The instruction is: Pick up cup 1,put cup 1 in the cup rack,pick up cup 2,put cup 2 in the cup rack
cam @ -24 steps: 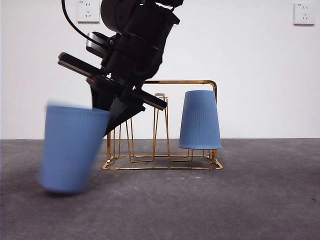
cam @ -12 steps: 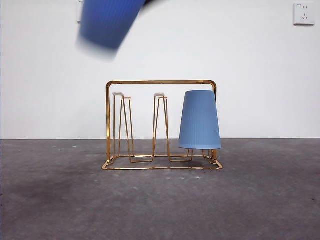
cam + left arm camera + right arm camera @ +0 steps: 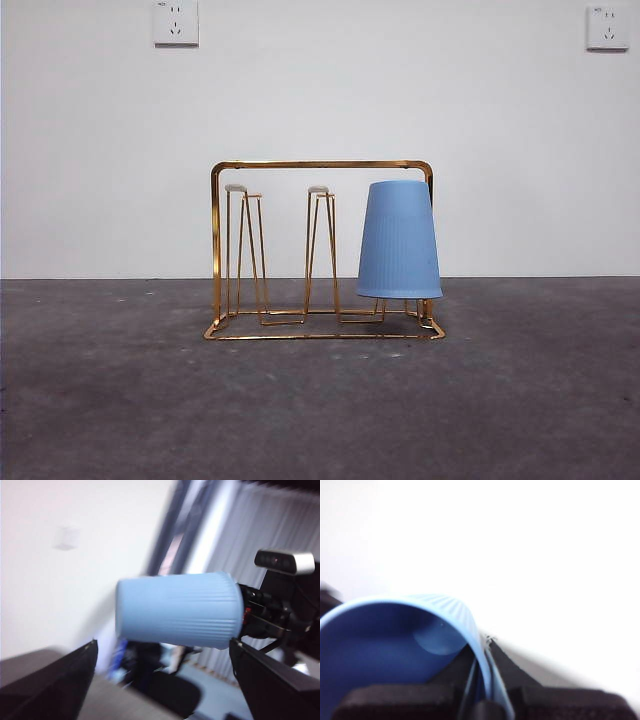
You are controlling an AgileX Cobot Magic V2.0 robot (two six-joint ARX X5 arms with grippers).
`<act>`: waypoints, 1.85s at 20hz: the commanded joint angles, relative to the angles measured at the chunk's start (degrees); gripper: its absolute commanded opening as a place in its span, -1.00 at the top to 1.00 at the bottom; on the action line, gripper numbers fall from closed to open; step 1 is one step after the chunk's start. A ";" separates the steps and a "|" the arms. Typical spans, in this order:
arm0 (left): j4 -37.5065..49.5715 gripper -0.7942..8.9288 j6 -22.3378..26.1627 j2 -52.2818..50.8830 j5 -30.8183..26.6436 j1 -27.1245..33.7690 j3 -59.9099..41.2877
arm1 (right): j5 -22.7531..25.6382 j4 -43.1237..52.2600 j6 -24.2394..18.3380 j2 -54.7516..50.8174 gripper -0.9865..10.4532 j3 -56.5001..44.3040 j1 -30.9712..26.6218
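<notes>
The gold wire cup rack (image 3: 320, 165) stands mid-table in the front view. One ribbed blue cup (image 3: 400, 240) sits upside down over its right-hand prongs; the other prongs (image 3: 236, 188) are bare. A second blue cup (image 3: 385, 650) is up in the air, above the front view's frame. My right gripper (image 3: 482, 700) is shut on its rim, one jaw inside and one outside. In the left wrist view that cup (image 3: 177, 610) lies on its side, held by the right gripper (image 3: 252, 617). My left gripper (image 3: 162, 680) is open, apart from the cup, with nothing between its jaws.
The rack stands on a dark grey tabletop (image 3: 320, 420) before a white wall with two sockets (image 3: 176, 22). The right arm's wrist camera (image 3: 285, 562) shows beside the held cup.
The arm lifted the blue cup off the table at the left, carried it upward, and both have left the front view through the top. The rack and its cup have not moved.
</notes>
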 commanded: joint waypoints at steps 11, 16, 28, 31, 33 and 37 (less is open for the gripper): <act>44.39 -0.09 -26.36 19.76 23.04 5.16 -0.46 | -3.76 6.62 -8.33 -9.18 0.84 -0.13 0.09; 54.88 -0.09 -33.42 26.03 24.09 5.20 -0.46 | -4.24 9.01 -9.27 -8.33 0.85 -0.15 0.09; 70.47 -0.09 -38.01 30.01 23.89 5.20 -0.46 | -3.63 8.11 -9.22 -3.10 0.85 -0.15 0.09; 73.09 -0.09 -38.01 30.01 23.69 5.20 -0.46 | -3.67 6.21 -9.14 -1.33 0.85 -0.15 0.09; 73.92 -0.09 -38.01 30.01 22.40 5.20 -0.46 | -3.72 5.14 -9.07 -0.72 0.84 -0.15 0.09; 74.20 -0.08 -37.92 30.01 22.40 5.22 -0.46 | -4.57 3.78 -8.66 -0.72 0.85 -0.15 0.09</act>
